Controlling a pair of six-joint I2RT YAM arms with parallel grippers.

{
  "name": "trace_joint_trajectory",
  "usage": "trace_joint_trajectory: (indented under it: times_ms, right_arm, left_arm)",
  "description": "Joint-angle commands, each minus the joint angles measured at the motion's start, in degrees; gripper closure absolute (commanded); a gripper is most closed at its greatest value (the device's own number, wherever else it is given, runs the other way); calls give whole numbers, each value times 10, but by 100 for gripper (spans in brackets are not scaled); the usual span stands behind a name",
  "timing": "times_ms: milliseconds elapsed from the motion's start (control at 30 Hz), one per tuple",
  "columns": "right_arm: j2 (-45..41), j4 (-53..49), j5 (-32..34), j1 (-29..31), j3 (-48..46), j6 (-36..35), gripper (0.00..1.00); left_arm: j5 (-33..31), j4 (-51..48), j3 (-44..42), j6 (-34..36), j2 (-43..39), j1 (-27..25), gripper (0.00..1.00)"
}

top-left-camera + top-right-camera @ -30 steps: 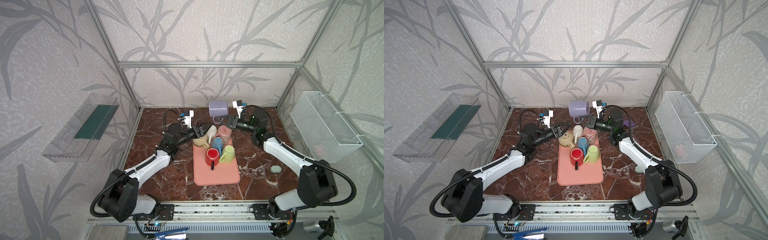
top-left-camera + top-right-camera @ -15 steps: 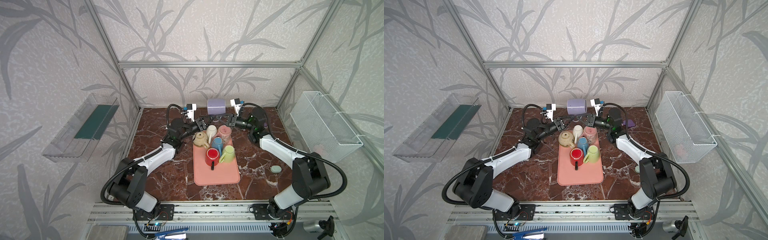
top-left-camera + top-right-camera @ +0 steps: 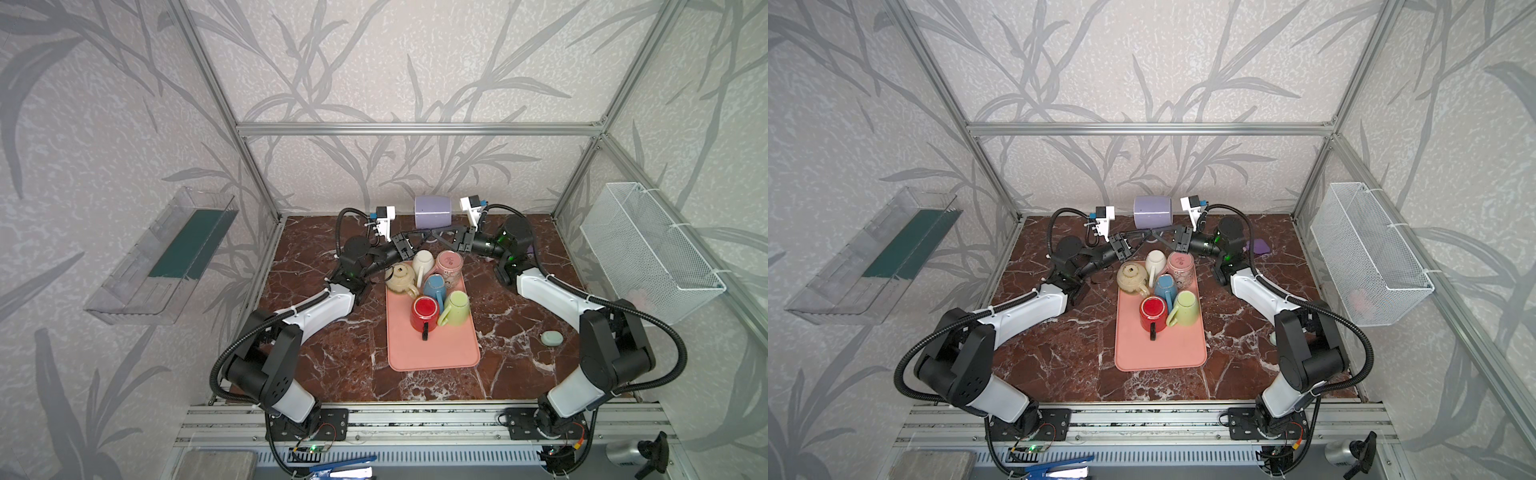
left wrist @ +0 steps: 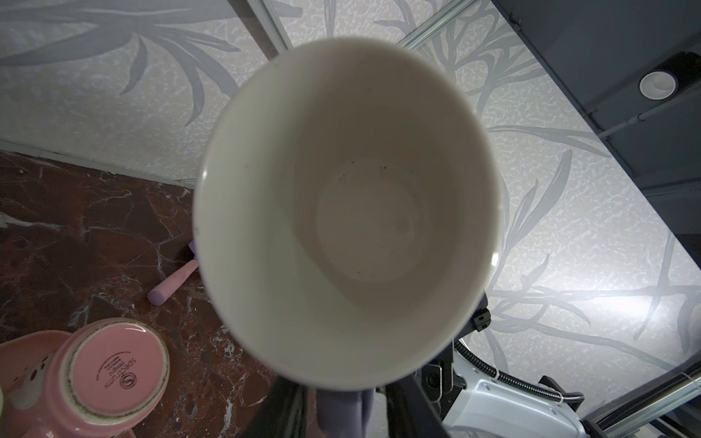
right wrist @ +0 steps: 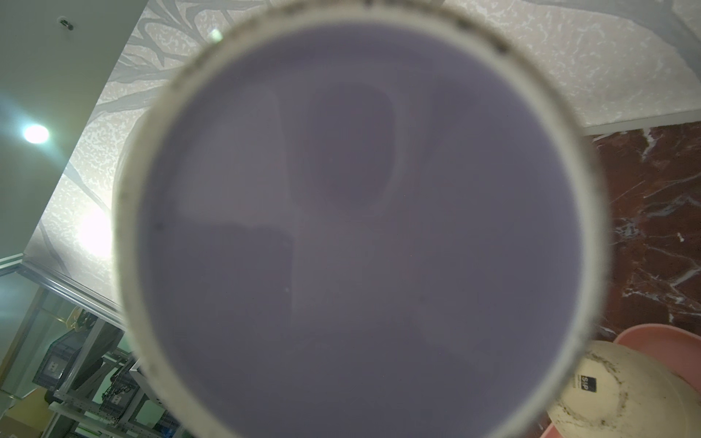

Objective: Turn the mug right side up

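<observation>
The marble table (image 3: 519, 353) fills the lower middle of both top views. A pink tray (image 3: 432, 353) at its centre carries cups (image 3: 449, 266) and a teapot (image 3: 400, 276). Above the tray's far end, at upper centre, the mug (image 3: 432, 211) hangs in the air on its side, handle (image 4: 341, 413) underneath and mouth toward the left arm. The right gripper (image 3: 438, 233) comes in from the right, its fingers closed on the handle. The left gripper (image 3: 417, 234) meets it from the left. In its wrist view its fingers (image 4: 409, 413) flank the handle closely, but I cannot tell whether they pinch it.
</observation>
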Motion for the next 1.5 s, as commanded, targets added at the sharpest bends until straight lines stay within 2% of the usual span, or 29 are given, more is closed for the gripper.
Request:
trace_joint_trajectory:
  times_ms: [0, 167, 333, 600, 800, 967, 1133, 1467]
  right_arm:
    - [-4, 78, -14, -2, 15, -1, 100]
    - [1, 80, -12, -1, 16, -1, 100]
    - [1, 77, -11, -1, 19, -4, 100]
    - [3, 55, -5, 2, 0, -21, 100]
    - [-10, -2, 19, 21, -41, -80, 88]
    - [5, 24, 32, 41, -82, -73, 88]
    - [31, 69, 34, 57, -115, -60, 86]
    - [65, 103, 37, 61, -130, -48, 74]
  left_arm:
    - [13, 27, 19, -11, 10, 4, 79]
    - [16, 31, 20, -13, 17, 4, 82]
    - [16, 27, 16, -11, 18, 5, 100]
    - [2, 43, -34, -7, 6, 7, 100]
    - [-18, 52, -95, 3, -27, 6, 100]
    - [-49, 103, -173, -19, -43, 6, 100]
    - [-69, 115, -236, -9, -67, 6, 100]
    - [-77, 131, -268, 3, -75, 6, 100]
